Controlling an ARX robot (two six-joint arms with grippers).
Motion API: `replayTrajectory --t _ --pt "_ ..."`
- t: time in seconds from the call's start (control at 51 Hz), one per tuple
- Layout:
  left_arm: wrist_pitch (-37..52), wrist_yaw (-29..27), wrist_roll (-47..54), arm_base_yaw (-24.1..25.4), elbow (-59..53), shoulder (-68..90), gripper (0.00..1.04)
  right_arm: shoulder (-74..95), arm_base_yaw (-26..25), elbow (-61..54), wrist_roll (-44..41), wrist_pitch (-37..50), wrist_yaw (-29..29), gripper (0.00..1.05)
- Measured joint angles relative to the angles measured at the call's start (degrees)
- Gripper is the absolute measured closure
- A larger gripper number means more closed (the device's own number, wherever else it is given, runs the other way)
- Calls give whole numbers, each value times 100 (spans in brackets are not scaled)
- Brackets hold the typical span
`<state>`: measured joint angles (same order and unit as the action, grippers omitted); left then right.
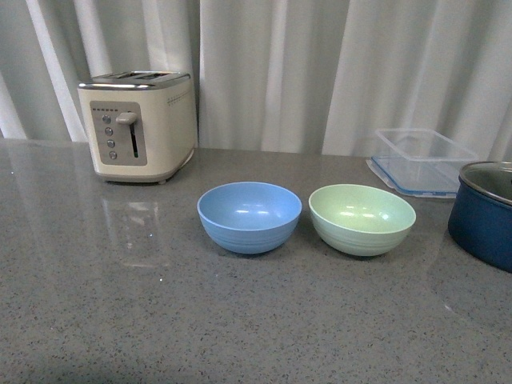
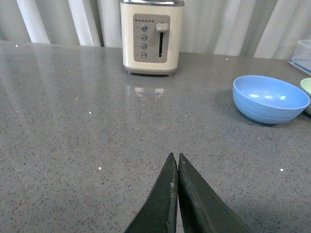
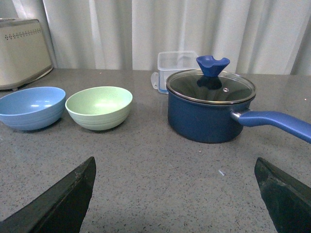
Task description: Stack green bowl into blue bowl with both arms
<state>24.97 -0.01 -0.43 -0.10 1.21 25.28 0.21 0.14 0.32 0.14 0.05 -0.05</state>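
The blue bowl (image 1: 250, 216) and the green bowl (image 1: 362, 218) stand upright side by side on the grey countertop, green to the right of blue, both empty. Neither arm shows in the front view. In the left wrist view my left gripper (image 2: 174, 158) is shut and empty above bare counter, with the blue bowl (image 2: 270, 98) well off to one side. In the right wrist view my right gripper (image 3: 176, 165) is open wide and empty over the counter. The green bowl (image 3: 99, 107) and blue bowl (image 3: 31, 107) lie ahead of it, apart from the fingers.
A cream toaster (image 1: 138, 125) stands at the back left. A clear plastic container (image 1: 422, 160) sits at the back right. A dark navy pot with glass lid (image 1: 486, 211) stands right of the green bowl; its long blue handle (image 3: 275, 123) reaches off to the right.
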Motion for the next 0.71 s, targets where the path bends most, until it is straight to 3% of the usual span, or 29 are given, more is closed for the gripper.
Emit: replayTrajectory --t 0.706 --pt "-1423 0 0 0 -2 -1469 101 0 0 0 0 0 0 10"
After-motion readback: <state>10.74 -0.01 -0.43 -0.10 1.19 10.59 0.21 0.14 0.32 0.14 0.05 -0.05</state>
